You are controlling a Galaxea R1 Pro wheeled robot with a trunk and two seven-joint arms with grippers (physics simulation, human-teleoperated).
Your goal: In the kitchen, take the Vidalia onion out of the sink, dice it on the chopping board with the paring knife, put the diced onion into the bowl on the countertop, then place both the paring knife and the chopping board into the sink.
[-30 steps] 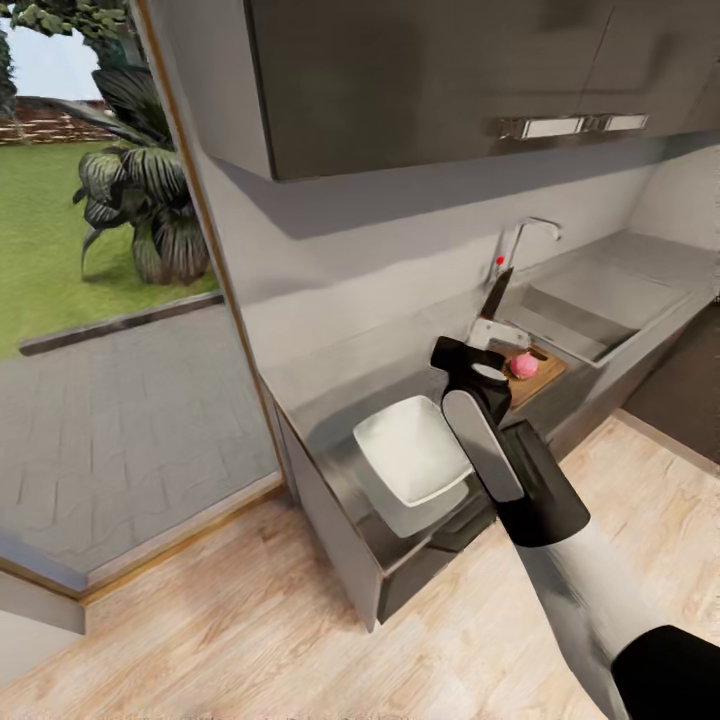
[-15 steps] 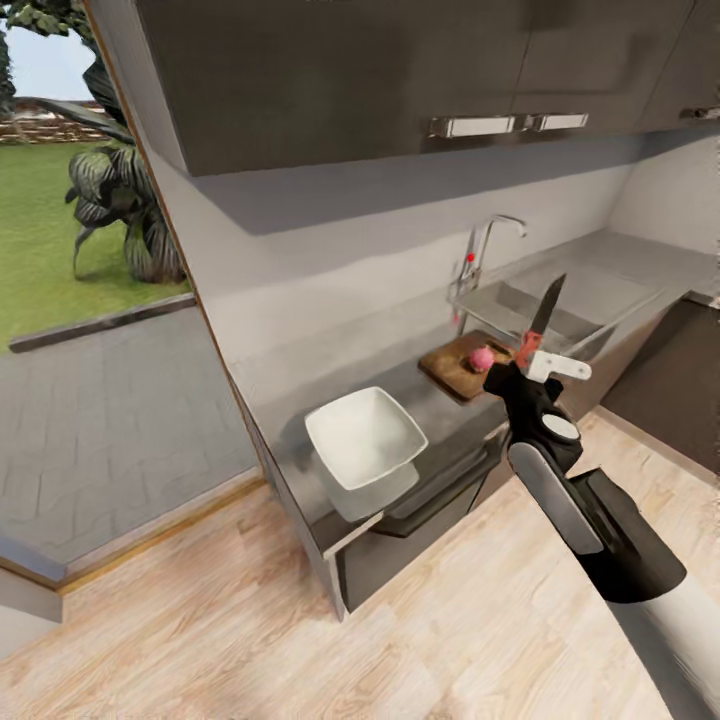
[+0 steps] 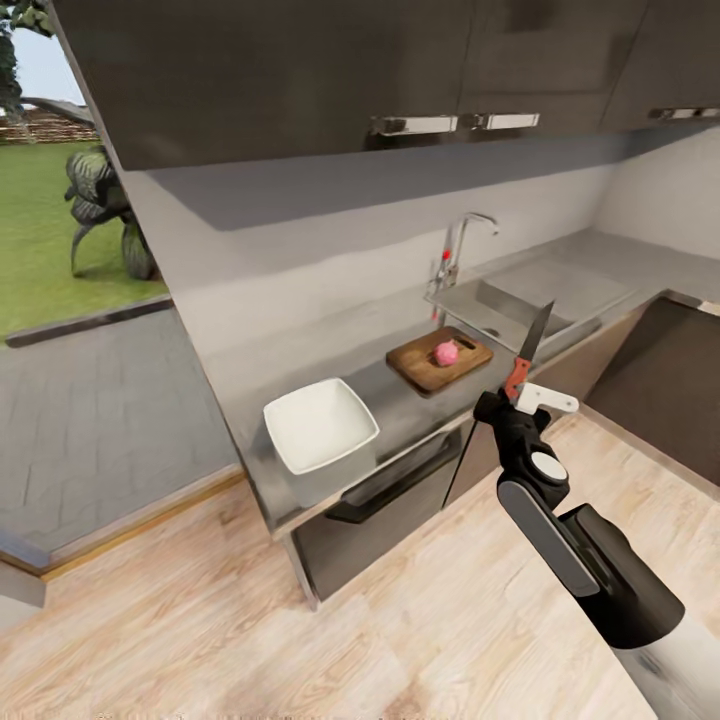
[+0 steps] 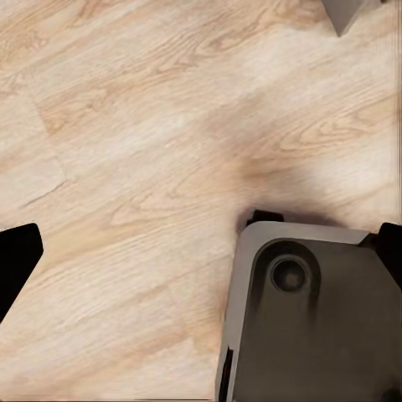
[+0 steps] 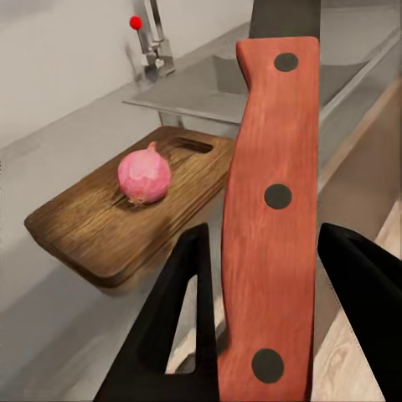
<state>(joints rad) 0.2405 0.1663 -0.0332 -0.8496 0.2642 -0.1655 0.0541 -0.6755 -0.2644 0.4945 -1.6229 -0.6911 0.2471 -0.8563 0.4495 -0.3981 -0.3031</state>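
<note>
chopping board point(image 3: 438, 360): open above | tap point(image 3: 455, 247) behind | wall cabinets point(image 3: 330, 70) overhead

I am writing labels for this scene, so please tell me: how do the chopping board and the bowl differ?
The chopping board is brown wood and flat; the bowl is white with raised sides. The board carries the pink onion; the bowl is empty. The board lies next to the sink; the bowl sits farther from it. Both rest on the countertop.

Even, soft daylight fills the kitchen; the wall cabinets point(image 3: 300, 70) cast a broad diagonal shadow on the wall; the counter point(image 3: 400, 400) shows a dull sheen; renders look slightly soft, but the knife handle point(image 5: 272, 218) is sharp close up.
</note>
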